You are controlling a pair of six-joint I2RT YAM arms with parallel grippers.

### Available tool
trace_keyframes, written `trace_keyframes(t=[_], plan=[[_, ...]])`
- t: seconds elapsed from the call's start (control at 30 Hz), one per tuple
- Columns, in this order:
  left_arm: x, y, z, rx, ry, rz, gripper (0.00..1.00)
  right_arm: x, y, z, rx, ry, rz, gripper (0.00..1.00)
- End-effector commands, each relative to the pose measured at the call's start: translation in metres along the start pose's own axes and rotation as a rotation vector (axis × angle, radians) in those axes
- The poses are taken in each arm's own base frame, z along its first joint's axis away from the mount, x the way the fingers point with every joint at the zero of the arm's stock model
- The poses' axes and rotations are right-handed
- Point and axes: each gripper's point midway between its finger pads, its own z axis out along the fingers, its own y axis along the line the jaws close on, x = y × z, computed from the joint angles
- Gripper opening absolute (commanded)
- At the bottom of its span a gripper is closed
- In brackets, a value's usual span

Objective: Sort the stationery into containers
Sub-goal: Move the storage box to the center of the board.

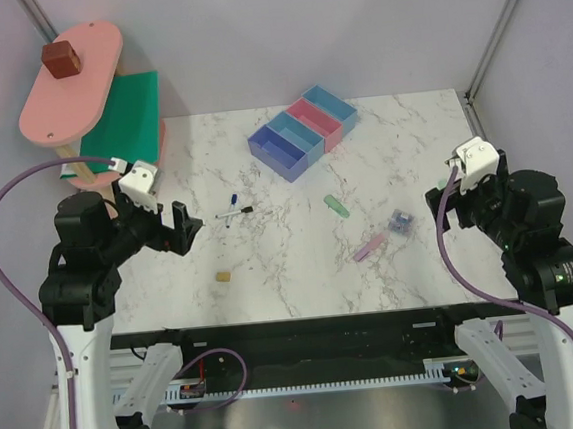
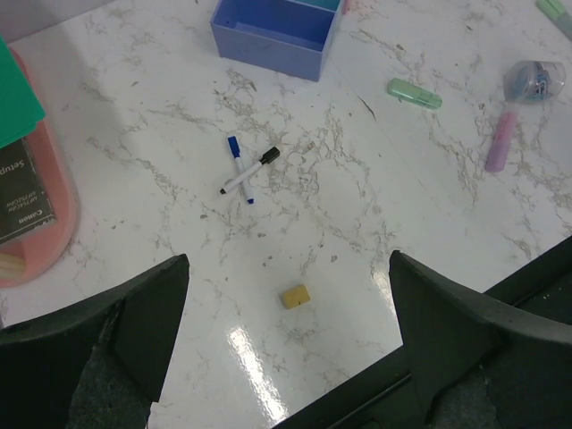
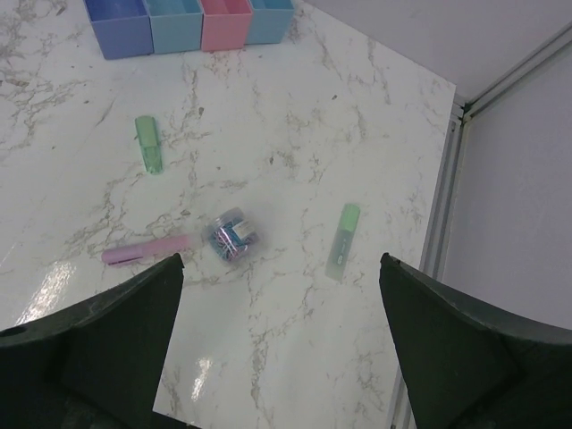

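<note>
Four joined bins, the containers [image 1: 304,128], stand at the back centre; they also show in the right wrist view [image 3: 188,20]. Two crossed white markers [image 1: 234,212] [image 2: 246,170] lie ahead of my left gripper [image 1: 172,229] [image 2: 288,268], which is open and empty above a tan block [image 2: 295,296] [image 1: 224,276]. A mint-green piece [image 1: 336,205] [image 3: 149,143], a pink bar [image 1: 370,246] [image 3: 147,251] and a purple-blue bundle [image 1: 401,223] [image 3: 232,239] lie left of my open, empty right gripper [image 1: 442,209] [image 3: 281,268]. A second green highlighter [image 3: 341,241] lies under that arm.
A pink-and-green tiered shelf [image 1: 74,82] stands at the back left with a brown cube [image 1: 60,59] on top; its pink base [image 2: 36,223] shows in the left wrist view. A metal frame rail [image 3: 447,179] runs along the table's right edge.
</note>
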Motion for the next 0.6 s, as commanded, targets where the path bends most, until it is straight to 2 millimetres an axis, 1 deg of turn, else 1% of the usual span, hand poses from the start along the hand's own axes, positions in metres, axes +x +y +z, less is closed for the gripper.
trace_keyframes(t=[0.0,0.03,0.1,0.13,0.2,0.23,0.27,0.3,0.33,0.37,0.4,0.43,0.47,0.5,0.53,0.57], plan=[[-0.002,-0.004,0.002,0.041,-0.022,0.069,1.0,0.004,0.005,0.013,-0.048,0.041,-0.016,0.98],[0.001,-0.003,0.004,0.043,-0.015,0.077,1.0,0.005,0.004,0.018,-0.066,0.056,-0.064,0.98],[0.001,-0.001,0.004,0.035,-0.014,0.109,1.0,0.004,0.001,0.027,-0.07,0.079,-0.065,0.98],[0.001,0.001,0.005,0.03,-0.01,0.117,1.0,0.0,-0.003,0.041,-0.077,0.117,-0.056,0.98],[0.001,0.006,0.007,0.019,-0.002,0.154,1.0,-0.001,-0.008,0.059,-0.079,0.176,-0.038,0.97],[0.001,0.008,0.009,0.016,-0.003,0.169,1.0,-0.005,-0.012,0.081,-0.095,0.218,-0.035,0.98],[0.001,0.011,0.012,0.014,0.005,0.175,1.0,-0.006,-0.013,0.093,-0.105,0.236,-0.033,0.98],[0.001,0.013,0.014,0.011,0.008,0.194,1.0,-0.012,-0.015,0.106,-0.11,0.233,-0.034,0.98],[0.0,0.014,0.016,0.01,0.01,0.204,1.0,-0.016,-0.011,0.129,-0.148,0.243,-0.039,0.98],[0.0,0.017,0.021,0.013,0.019,0.213,1.0,-0.021,-0.008,0.142,-0.161,0.236,-0.045,0.98],[-0.001,0.018,0.023,0.017,0.022,0.219,1.0,-0.033,-0.006,0.158,-0.164,0.196,-0.055,0.98],[-0.002,0.018,0.024,0.021,0.024,0.227,1.0,-0.037,0.002,0.184,-0.182,0.203,-0.066,0.98],[-0.003,0.019,0.026,0.025,0.024,0.243,1.0,-0.042,0.006,0.199,-0.188,0.19,-0.067,0.98],[-0.001,0.019,0.03,0.039,0.035,0.244,1.0,-0.052,0.01,0.216,-0.191,0.157,-0.065,0.98],[-0.001,0.02,0.031,0.043,0.038,0.251,1.0,-0.055,0.023,0.244,-0.218,0.162,-0.069,0.98],[0.0,0.021,0.034,0.049,0.044,0.267,1.0,-0.058,0.028,0.259,-0.224,0.156,-0.065,0.98]])
